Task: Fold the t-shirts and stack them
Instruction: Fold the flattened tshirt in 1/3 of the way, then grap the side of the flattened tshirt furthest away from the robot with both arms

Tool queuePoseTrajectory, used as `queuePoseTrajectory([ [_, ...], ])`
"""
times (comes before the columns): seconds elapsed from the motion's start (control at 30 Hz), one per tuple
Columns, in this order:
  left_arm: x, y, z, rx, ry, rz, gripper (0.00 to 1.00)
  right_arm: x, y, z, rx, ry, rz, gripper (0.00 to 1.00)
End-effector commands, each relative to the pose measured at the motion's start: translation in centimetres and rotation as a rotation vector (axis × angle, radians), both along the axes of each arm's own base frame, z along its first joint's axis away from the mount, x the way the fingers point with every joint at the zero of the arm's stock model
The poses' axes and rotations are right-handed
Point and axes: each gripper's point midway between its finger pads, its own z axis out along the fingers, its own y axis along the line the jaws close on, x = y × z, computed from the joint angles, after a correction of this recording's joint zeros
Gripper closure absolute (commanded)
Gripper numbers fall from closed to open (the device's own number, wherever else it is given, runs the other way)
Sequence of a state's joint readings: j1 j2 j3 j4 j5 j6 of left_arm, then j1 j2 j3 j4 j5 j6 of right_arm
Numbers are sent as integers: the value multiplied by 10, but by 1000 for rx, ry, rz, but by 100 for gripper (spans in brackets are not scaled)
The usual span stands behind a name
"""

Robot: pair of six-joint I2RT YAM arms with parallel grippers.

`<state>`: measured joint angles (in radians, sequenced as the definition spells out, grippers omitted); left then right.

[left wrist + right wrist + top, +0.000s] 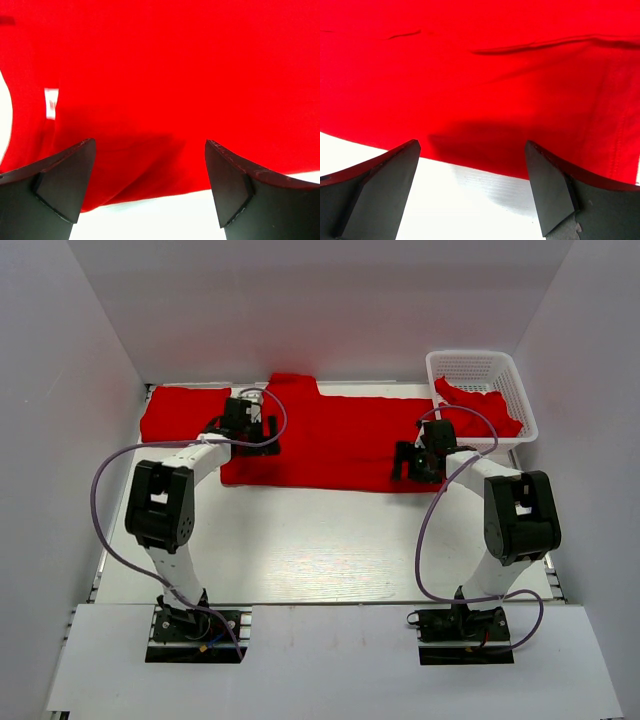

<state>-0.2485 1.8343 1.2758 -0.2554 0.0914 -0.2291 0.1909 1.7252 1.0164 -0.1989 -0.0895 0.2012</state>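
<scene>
At far right, basket [470,368] holding a t-shirt [482,408], left fingers [55,192] and right fingers [555,195] wide apart, empty.

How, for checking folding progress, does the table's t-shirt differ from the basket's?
The table t-shirt lies spread flat; the basket t-shirt is crumpled. The table t-shirt rests on the table; the basket t-shirt sits inside the white basket. Both are plain bright red.

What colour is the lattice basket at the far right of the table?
The basket is white; top external view.
</scene>
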Motion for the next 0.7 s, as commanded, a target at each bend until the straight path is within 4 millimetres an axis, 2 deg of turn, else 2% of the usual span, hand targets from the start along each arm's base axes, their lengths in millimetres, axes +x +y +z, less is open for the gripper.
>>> queuePoseTrajectory([
  [0.0,-17,19,-37,70,125,79,0,8,-5,-5,-22,-27,-13,9],
  [0.03,-22,22,-51,81,169,94,0,7,-9,-8,-31,-19,-34,9],
  [0.07,-25,22,-56,81,194,102,0,5,-12,-14,-46,-4,-47,9],
  [0.13,-46,31,-71,110,290,152,0,-8,-13,-24,-44,29,-59,9],
  [0.17,-55,40,-81,148,328,191,0,-10,-13,-19,-36,16,-62,9],
  [0.2,-77,49,-93,181,403,220,0,-25,-15,-29,-32,54,-82,9],
  [0.23,-88,53,-95,192,434,246,0,-28,-16,-28,-30,58,-99,9],
  [0.27,-109,58,-103,197,490,290,0,-39,-18,-26,-37,83,-105,9],
  [0.3,-123,63,-105,204,516,320,0,-46,-19,-27,-30,103,-126,9],
  [0.33,-147,67,-105,193,553,365,0,-66,-20,-29,-22,138,-148,9],
  [0.37,-157,69,-105,189,562,379,0,-73,-19,-31,-17,146,-143,9],
  [0.4,-169,68,-104,173,583,383,0,-103,-16,-46,18,224,-139,9],
  [0.43,-182,69,-96,159,595,396,0,-109,-12,-42,43,218,-137,9],
  [0.47,-204,72,-102,160,640,413,0,-116,-6,-36,89,216,-133,9],
  [0.5,-216,70,-101,165,656,414,0,-145,-8,-52,96,284,-141,9],
  [0.53,-242,77,-104,188,717,430,0,-152,0,-45,143,272,-116,9],
  [0.57,-249,75,-97,157,707,436,0,-157,2,-39,166,258,-113,9],
  [0.6,-262,73,-95,137,730,438,0,-178,2,-43,176,295,-105,9],
  [0.63,-286,79,-98,158,780,449,0,-187,5,-42,192,305,-86,9],
  [0.67,-296,79,-95,147,796,459,0,-192,6,-33,210,275,-79,9],
])
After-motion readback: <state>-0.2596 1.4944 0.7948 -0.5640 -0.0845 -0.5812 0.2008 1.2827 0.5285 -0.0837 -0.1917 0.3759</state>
